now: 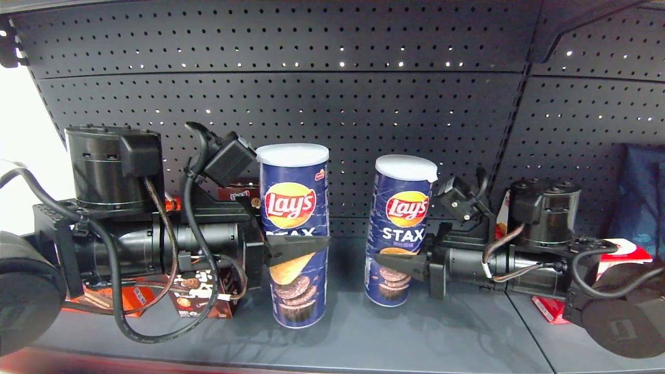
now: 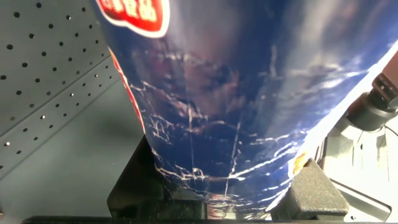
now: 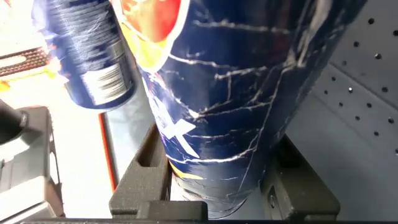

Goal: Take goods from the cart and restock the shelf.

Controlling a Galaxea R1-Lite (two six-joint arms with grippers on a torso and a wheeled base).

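Note:
Two tall blue chip cans with white lids are held in my grippers at the grey shelf [image 1: 343,332]. My left gripper [image 1: 300,247] is shut on the middle of the left can [image 1: 294,208], coming in from the left. In the left wrist view the can [image 2: 249,93] sits between the dark fingers [image 2: 140,186]. Coming from the right, my right gripper [image 1: 396,263] is shut on the lower half of the right can [image 1: 404,218]. The right wrist view shows that can [image 3: 230,106] clamped between its fingers [image 3: 146,174], with the other can [image 3: 87,56] beyond. Whether the can bottoms touch the shelf I cannot tell.
A brown cookie box [image 1: 203,298] and an orange box [image 1: 122,300] lie under the left arm. Red-and-white boxes [image 1: 626,251] and a blue bag [image 1: 641,192] are at the right. A black pegboard wall [image 1: 332,104] backs the shelf; bare shelf lies in front of the cans.

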